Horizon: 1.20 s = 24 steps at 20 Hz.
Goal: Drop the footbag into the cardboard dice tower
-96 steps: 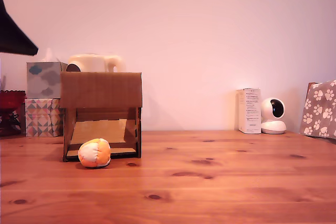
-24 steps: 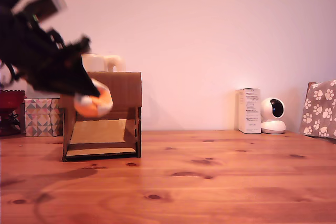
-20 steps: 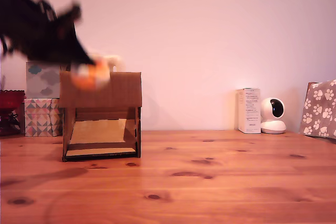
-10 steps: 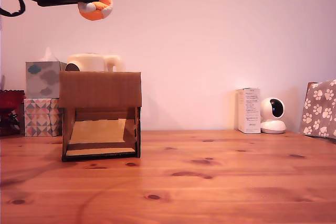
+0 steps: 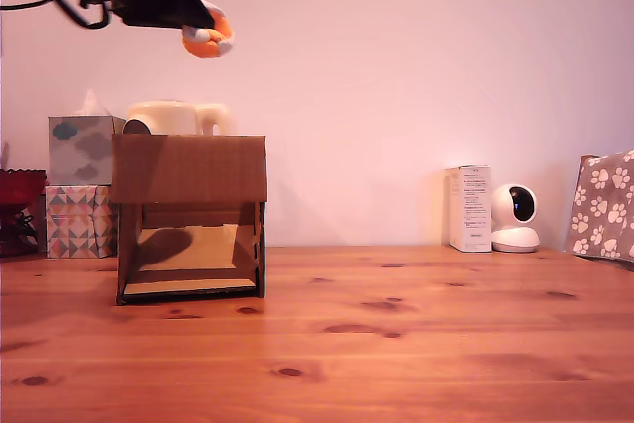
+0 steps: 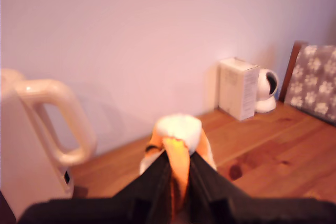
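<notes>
In the exterior view the gripper (image 5: 198, 27) pinches the footbag (image 5: 210, 39) high in the air, above the cardboard dice tower (image 5: 190, 217) at the left of the table (image 5: 416, 344). In the wrist view both fingers (image 6: 205, 182) squeeze the footbag (image 6: 178, 135).

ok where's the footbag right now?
In the exterior view the footbag is pinched in the gripper high in the upper left, in the air above the cardboard dice tower, roughly over its right half.
</notes>
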{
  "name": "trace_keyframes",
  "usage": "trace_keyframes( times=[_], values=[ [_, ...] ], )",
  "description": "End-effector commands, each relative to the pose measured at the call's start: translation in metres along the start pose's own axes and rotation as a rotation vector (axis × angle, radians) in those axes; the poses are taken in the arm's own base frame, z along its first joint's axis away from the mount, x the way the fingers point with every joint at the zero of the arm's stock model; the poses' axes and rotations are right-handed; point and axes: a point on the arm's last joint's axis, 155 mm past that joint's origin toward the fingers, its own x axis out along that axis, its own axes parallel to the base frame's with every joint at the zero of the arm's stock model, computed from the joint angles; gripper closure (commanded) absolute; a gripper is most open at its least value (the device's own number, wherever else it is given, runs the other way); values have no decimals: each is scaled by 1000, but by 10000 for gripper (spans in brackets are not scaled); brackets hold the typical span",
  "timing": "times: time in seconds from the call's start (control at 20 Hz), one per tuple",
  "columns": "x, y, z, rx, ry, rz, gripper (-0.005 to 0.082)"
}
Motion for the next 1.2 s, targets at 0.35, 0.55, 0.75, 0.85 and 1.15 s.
trace_keyframes(
  times=[0.35, 0.55, 0.75, 0.85, 1.15],
  values=[
    [27, 10, -18, -30, 154, 4, 764],
    [27, 11, -18, -25, 153, 6, 423],
    [26, 26, -18, 55, 156, 85, 183],
    [23, 28, -20, 67, 170, 94, 188],
    [1, 1, -25, 52, 246, 16, 785]
  ],
)
